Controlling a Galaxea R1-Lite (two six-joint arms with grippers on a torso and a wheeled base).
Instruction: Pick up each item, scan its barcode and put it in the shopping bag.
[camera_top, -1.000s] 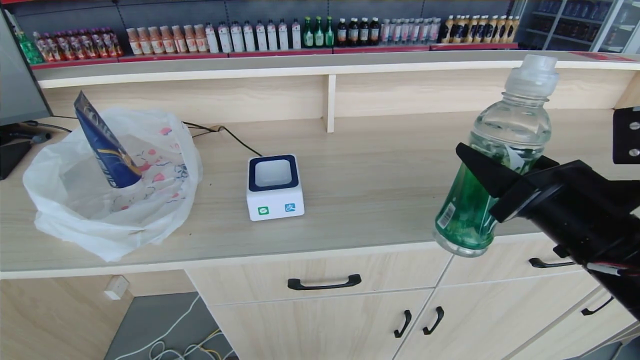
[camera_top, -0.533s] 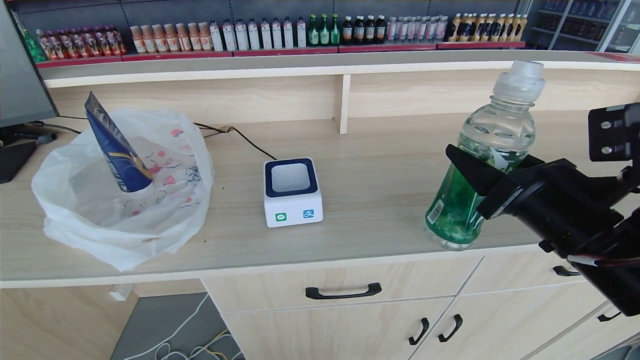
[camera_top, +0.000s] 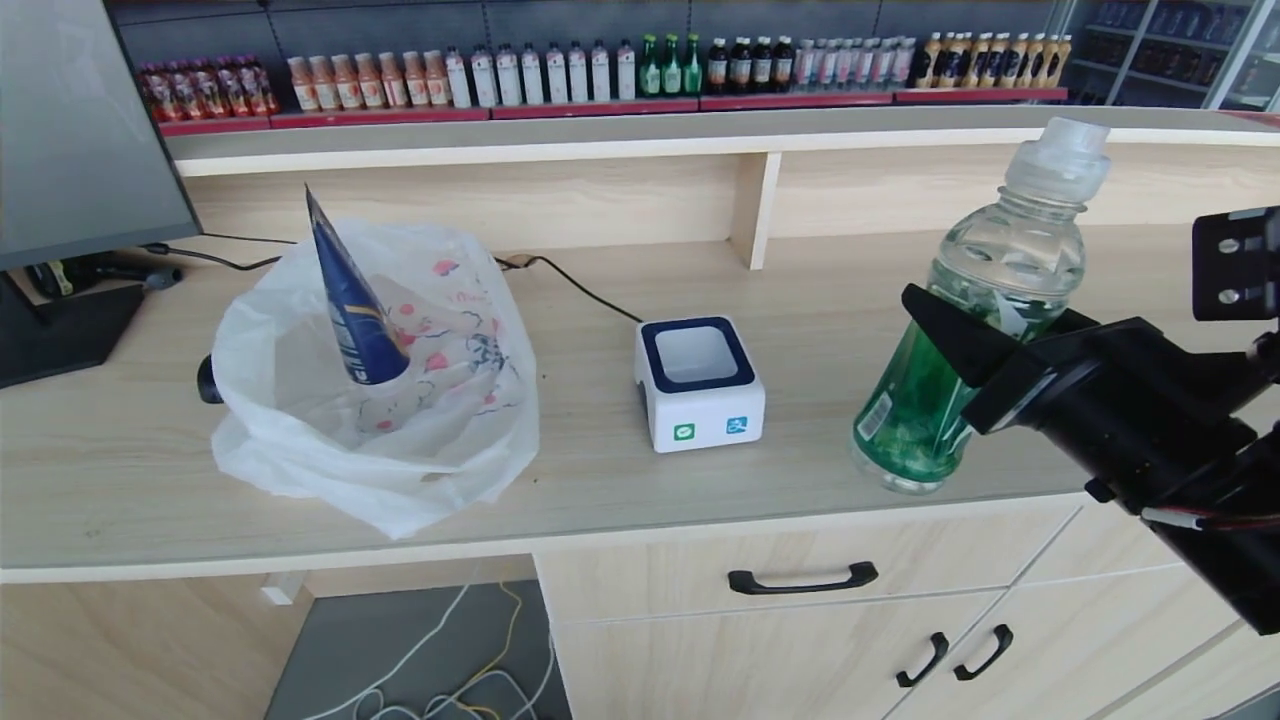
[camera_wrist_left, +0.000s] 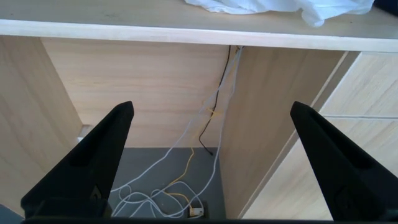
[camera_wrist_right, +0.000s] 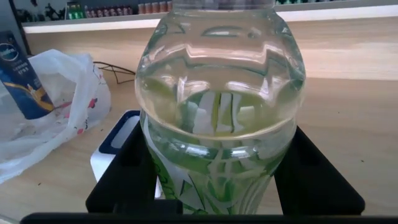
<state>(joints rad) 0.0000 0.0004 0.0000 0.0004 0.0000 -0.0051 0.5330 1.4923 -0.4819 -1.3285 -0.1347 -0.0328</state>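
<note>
A clear bottle of green drink (camera_top: 1010, 250) with a pale cap stands tilted just above the counter's front right edge, its barcode label facing left. My right gripper (camera_top: 990, 335) is shut on the bottle (camera_wrist_right: 217, 124) around its middle. A white scanner (camera_top: 698, 385) with a dark blue rim sits on the counter to the bottle's left. Farther left lies the open white shopping bag (camera_top: 400, 440) with a blue pouch (camera_top: 350, 300) standing in it. My left gripper (camera_wrist_left: 211, 112) hangs open and holds nothing, higher than the counter's front edge.
A monitor (camera_top: 80, 120) stands at the back left, and a black cable (camera_top: 580, 280) runs behind the scanner. A wooden divider (camera_top: 755, 205) rises at the back wall. Drawers with black handles (camera_top: 802, 580) lie under the counter. Loose cables (camera_wrist_left: 168, 186) lie on the floor.
The head camera has swung left, shifting the whole picture right. The bottle in my right gripper has come closer to the scanner and now hangs over the counter's edge.
</note>
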